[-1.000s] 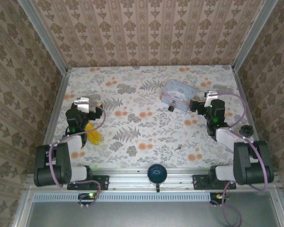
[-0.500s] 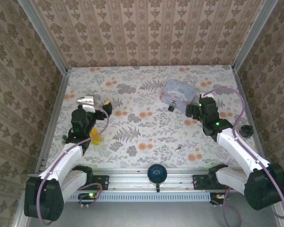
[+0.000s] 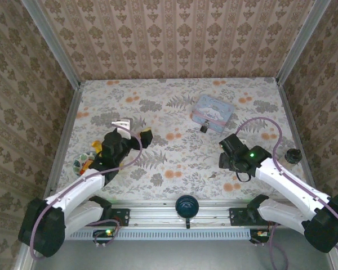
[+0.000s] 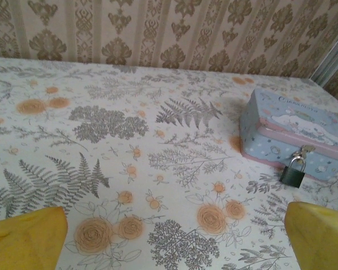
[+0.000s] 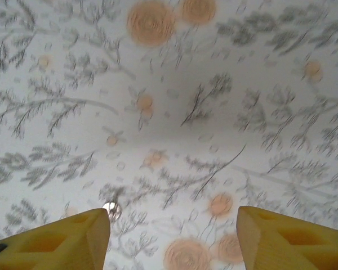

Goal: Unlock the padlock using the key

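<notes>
Bench (image 3: 174,163) with floral cover, seen from above and from both wrists.

(1) Left gripper (image 4: 174,225): wide open, its 2 yellow fingers (image 4: 28,236) set far apart at the lower corners of the left wrist view, and bare bench between them.

(2) Padlock (image 4: 293,173): small and dark with a thin metal shackle. It hangs closed from the hasp on the near face of the pale blue tin (image 4: 296,126), well ahead of the left gripper and off to its right.

(3) Right gripper (image 5: 172,216): fingers parted over bare bench and holding nothing.

(4) Key (image 3: 213,175): a dark sliver lying flat on the bench just beside the right gripper, on the side toward the arm bases and well apart from the padlock. In the right wrist view a small shiny round spot (image 5: 111,209) lies next to 1 finger; whether it is the key cannot be told.

(5) Black knob (image 3: 293,156): stands beyond the right arm, near the bench's right edge.
</notes>
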Tool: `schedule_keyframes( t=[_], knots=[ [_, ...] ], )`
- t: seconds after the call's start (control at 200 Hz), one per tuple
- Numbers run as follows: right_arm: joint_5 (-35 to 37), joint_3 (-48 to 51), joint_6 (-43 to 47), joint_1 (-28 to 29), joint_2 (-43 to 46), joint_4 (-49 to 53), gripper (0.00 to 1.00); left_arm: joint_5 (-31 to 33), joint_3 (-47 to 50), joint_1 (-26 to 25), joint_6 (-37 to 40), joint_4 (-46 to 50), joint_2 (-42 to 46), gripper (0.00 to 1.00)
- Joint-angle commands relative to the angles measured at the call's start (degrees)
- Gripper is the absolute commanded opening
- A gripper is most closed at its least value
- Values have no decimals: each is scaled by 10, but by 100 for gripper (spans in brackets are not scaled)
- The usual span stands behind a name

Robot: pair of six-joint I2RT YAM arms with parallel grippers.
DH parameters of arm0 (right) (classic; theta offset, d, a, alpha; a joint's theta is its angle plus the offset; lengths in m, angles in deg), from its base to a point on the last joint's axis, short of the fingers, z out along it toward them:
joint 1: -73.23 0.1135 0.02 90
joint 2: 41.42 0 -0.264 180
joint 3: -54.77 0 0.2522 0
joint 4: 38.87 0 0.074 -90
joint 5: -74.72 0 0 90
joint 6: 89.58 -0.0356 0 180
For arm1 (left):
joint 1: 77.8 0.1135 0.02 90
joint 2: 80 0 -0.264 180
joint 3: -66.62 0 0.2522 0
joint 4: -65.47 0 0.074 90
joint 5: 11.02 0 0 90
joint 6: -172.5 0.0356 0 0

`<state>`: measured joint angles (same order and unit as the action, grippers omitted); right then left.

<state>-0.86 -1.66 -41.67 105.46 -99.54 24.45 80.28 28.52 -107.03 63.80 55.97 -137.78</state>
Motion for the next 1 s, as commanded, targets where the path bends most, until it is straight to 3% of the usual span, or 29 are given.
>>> schedule_keyframes(
  t=[0.0, 0.13, 0.605, 0.995],
  knots=[
    [-83, 8, -48, 11, -4, 12, 58, 14, -27, -6, -18, -28, -27, 100],
    [-143, 41, -70, 15, -8, -61, 47, 2, -35, -11, -21, -49, -54, 100],
    [-157, 65, -80, 14, -96, -130, 32, 1, -24, -14, -16, -70, -61, 100],
    [-142, 58, -75, 18, -177, -143, 28, 15, -9, -13, -12, -65, -57, 100]
  ],
)
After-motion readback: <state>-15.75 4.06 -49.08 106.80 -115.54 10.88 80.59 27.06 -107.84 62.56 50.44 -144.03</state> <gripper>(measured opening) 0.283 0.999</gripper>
